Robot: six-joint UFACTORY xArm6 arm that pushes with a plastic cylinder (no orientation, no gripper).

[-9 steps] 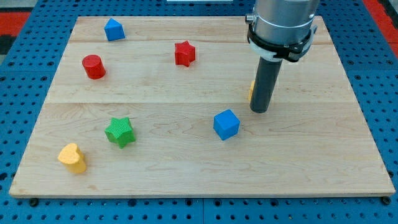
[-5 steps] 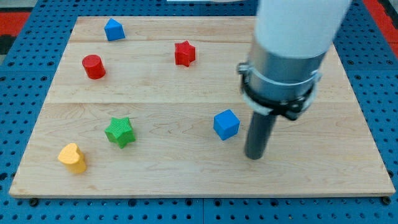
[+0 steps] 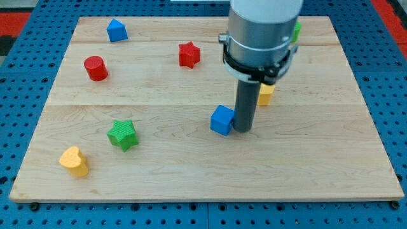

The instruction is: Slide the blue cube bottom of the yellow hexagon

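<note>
You are looking at my tip (image 3: 242, 130) resting on the bench (image 3: 191, 172), and there is no claw on this arm to be spread, pressed together or pinching, just the dark rod. The blue cube (image 3: 222, 120) is sitting right against the tip on the view's left of it, apparently touching the rod. The yellow hexagon (image 3: 266, 93) is showing only in part, peeking out from behind the rod, just up and to the view's right of the tip, so its shape is hard for you to confirm here. The cube is lying below and to the view's left of that yellow block, not straight beneath it. A sliver of a green block (image 3: 296, 30) is peeking out behind the arm's body, well above the tip; its shape is hidden. A red star (image 3: 189, 55) is lying up and to the view's left of the tip, and a red cylinder (image 3: 96, 68) is standing farther left still. A second blue block (image 3: 116, 30) is sitting well apart, near the bench's top left corner. A green star (image 3: 122, 135) is resting well to the view's left of the tip, and a yellow heart (image 3: 74, 161) is lying farther left and lower, near the bottom left corner.
</note>
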